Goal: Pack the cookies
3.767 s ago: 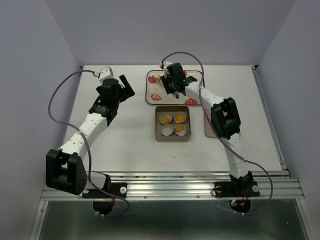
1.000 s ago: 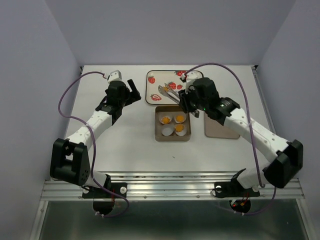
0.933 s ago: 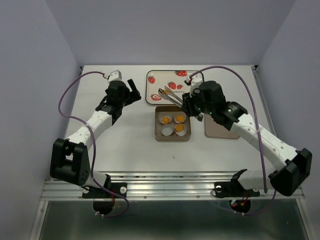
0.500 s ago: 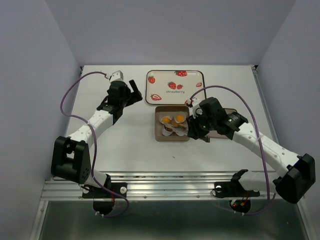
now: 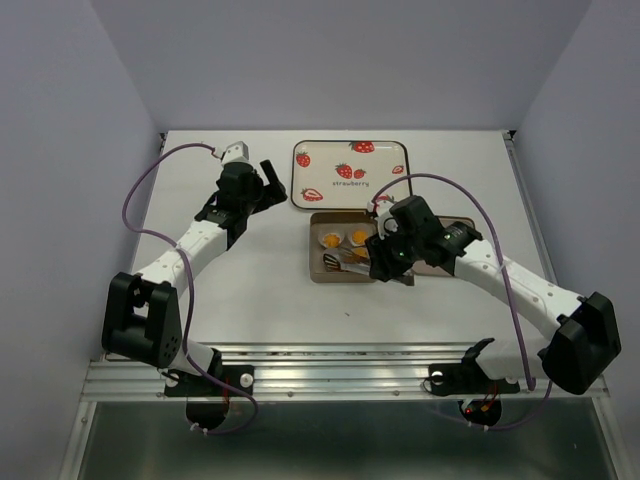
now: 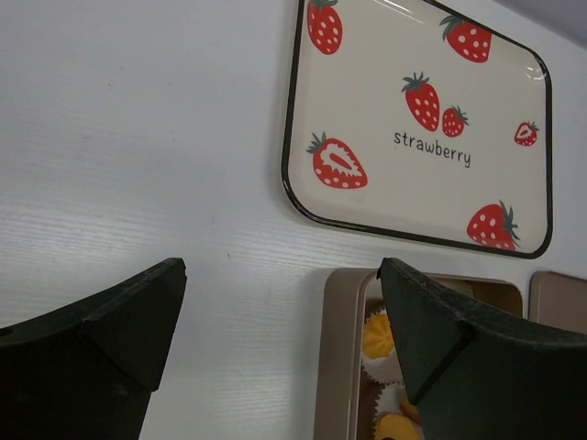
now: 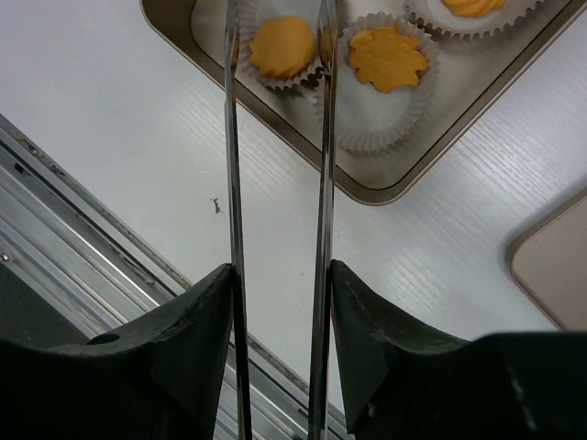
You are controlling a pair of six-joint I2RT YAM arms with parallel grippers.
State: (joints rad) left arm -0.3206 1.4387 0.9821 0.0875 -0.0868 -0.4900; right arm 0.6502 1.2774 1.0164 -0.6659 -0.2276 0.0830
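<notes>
A tan box (image 5: 318,262) holds white paper cups with round orange-yellow cookies (image 5: 331,240). My right gripper (image 5: 388,262) is shut on metal tongs (image 5: 348,262) that reach left over the box's front row. In the right wrist view my gripper (image 7: 280,275) holds the tongs (image 7: 323,137), and their two arms straddle one cookie (image 7: 282,46) sitting in its cup. A second cookie (image 7: 386,55) lies just right of it. My left gripper (image 5: 262,185) is open and empty over bare table, left of the box. Its view (image 6: 282,268) shows two cookies (image 6: 378,337) at the box's left edge (image 6: 339,367).
A cream strawberry-printed tray (image 5: 330,165) lies behind the box, with nothing on it; it also shows in the left wrist view (image 6: 413,197). A tan lid (image 5: 432,268) lies right of the box, partly under my right arm. The table's metal front rail (image 7: 55,229) is close.
My right gripper has carried the tongs from the strawberry tray down over the box, and they now reach the front-left cup. The left arm has barely moved.
</notes>
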